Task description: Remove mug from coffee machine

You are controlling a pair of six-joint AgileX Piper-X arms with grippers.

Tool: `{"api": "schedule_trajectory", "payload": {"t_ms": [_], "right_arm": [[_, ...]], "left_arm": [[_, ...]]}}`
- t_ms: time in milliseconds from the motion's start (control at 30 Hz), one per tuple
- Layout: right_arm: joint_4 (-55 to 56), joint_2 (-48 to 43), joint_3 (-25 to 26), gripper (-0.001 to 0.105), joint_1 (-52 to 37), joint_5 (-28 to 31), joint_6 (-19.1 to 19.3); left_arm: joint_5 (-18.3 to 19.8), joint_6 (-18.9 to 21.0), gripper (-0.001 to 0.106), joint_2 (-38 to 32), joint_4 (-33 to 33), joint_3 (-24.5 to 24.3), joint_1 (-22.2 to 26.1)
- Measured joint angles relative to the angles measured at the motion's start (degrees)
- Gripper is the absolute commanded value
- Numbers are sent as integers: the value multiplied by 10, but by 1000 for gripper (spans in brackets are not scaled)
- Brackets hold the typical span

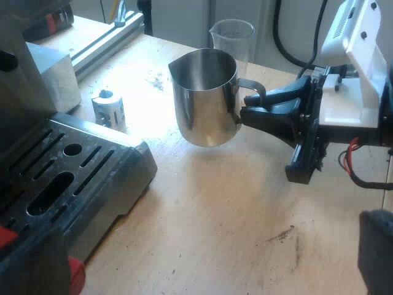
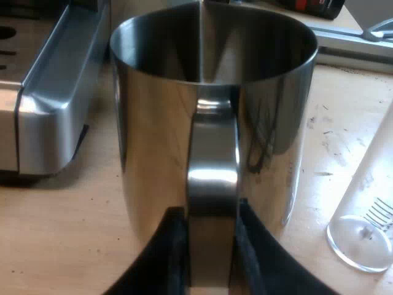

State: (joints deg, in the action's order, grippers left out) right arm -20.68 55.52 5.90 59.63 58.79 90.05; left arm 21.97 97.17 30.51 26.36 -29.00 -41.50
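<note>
Two views, and they split the job between them. The left wrist view gives the wide shot: the steel mug (image 1: 206, 98) is off the espresso machine's drip tray (image 1: 73, 166) and out over the bare bench (image 1: 233, 215), just beside the tray's corner. The right gripper (image 1: 242, 110) has it by the handle. I can't tell if the base is touching the wood. A measuring glass (image 1: 232, 34) stands close behind the mug, and a small white cylinder (image 1: 109, 109) sits near the tray.

The right wrist view goes close-up: black fingers (image 2: 169, 258) are clamped on either side of the mug's handle strap, low down. It's looking right at the mug's wall. No idea how the left gripper stands.
</note>
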Motion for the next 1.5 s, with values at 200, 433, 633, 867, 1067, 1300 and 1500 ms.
{"api": "schedule_trajectory", "payload": {"t_ms": [200, 433, 633, 867, 1067, 1300, 1500], "right_arm": [[-103, 95, 0, 0, -43, -25, 0], [-209, 173, 0, 0, -115, -101, 4], [-268, 222, 0, 0, -138, -125, 21], [-296, 253, 8, 0, -174, -139, 23], [-281, 258, 32, 0, -197, -179, 25], [-274, 258, 36, 23, -198, -187, 30], [-253, 258, 36, 55, -198, -190, 31]], "left_arm": [[0, 0, 98, 0, 1, 0, 0], [-1, 0, 98, 0, 1, 0, 0], [-1, 0, 98, 0, 1, 0, 0], [-1, 0, 98, 0, 1, 0, 0], [-1, 0, 98, 0, 1, 0, 0], [-1, 0, 98, 0, 1, 0, 0], [-1, 0, 98, 0, 1, 0, 0]]}}
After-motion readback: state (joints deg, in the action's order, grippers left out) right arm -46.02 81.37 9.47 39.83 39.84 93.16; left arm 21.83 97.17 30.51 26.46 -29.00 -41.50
